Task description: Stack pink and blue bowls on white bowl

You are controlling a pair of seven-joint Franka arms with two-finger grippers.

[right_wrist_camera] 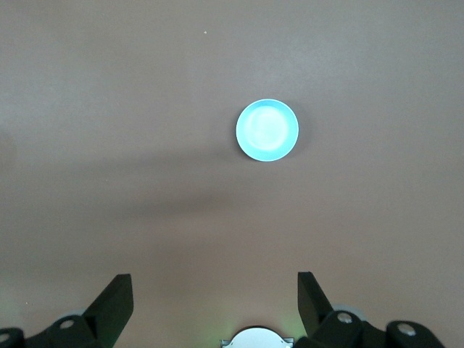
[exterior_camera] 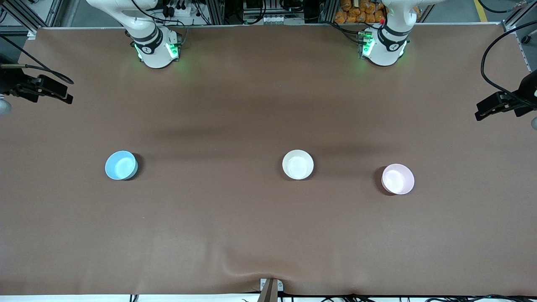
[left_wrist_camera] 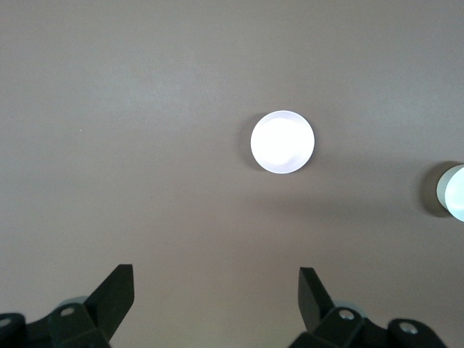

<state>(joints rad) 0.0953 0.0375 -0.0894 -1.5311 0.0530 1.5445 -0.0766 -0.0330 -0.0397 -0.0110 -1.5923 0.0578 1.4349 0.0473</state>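
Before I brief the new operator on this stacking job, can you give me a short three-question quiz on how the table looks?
1. True or false: the pink bowl already sits inside the white bowl.
2. Which bowl stands toward the right arm's end of the table? A) pink bowl B) white bowl C) blue bowl
3. Fill in: the left gripper and the right gripper both hang high over the brown table with fingers ____.

Key:
1. False; all three bowls stand apart on the table.
2. C.
3. Open, holding nothing.
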